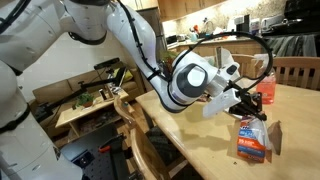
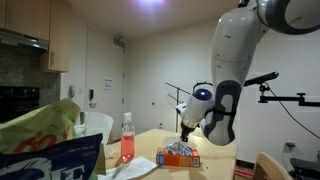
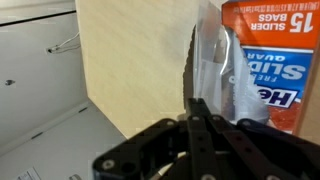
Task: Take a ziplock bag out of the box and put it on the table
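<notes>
The orange-red and blue box (image 1: 254,143) sits on the pale tan table (image 1: 300,130); it also shows in an exterior view (image 2: 180,157) and at the right of the wrist view (image 3: 272,50). My gripper (image 3: 197,108) is shut on the edge of a clear ziplock bag (image 3: 208,55), which stretches between my fingers and the box's opening. In an exterior view my gripper (image 1: 248,102) hangs just above the box, with the whitish bag (image 1: 244,122) between them. In the exterior view from across the table my gripper (image 2: 187,131) is above the box.
A pink spray bottle (image 1: 266,90) stands behind the box and shows in both exterior views (image 2: 127,141). Wooden chairs (image 1: 135,135) stand at the table's edge. A cluttered low bench (image 1: 90,100) lies beyond. A crumpled package (image 2: 45,145) fills the foreground.
</notes>
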Controlling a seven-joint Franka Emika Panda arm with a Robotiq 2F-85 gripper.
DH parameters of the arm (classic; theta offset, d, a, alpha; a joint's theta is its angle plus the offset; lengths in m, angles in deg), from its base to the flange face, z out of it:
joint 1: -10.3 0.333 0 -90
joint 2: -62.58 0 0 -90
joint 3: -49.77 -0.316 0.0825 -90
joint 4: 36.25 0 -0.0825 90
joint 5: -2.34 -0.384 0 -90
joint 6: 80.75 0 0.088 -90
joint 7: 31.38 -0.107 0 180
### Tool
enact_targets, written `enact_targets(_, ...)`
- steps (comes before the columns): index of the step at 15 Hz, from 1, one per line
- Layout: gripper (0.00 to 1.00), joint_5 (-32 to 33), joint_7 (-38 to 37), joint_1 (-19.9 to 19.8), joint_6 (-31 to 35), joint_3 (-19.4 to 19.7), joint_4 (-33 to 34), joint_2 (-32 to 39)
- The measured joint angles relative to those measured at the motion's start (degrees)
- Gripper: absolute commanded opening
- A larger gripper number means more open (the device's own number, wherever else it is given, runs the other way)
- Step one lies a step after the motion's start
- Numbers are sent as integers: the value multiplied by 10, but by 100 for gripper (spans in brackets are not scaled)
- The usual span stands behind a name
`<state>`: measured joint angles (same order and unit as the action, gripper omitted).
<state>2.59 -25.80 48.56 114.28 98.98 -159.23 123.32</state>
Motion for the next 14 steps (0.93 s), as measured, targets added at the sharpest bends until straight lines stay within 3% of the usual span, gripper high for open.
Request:
enact_targets(3, 0, -32, 0, 24, 0, 25, -18, 0)
enact_targets(10, 0, -82, 0, 138, -2, 128, -86, 0)
enact_targets(14, 0, -85, 0, 160, -2, 138, -104, 3)
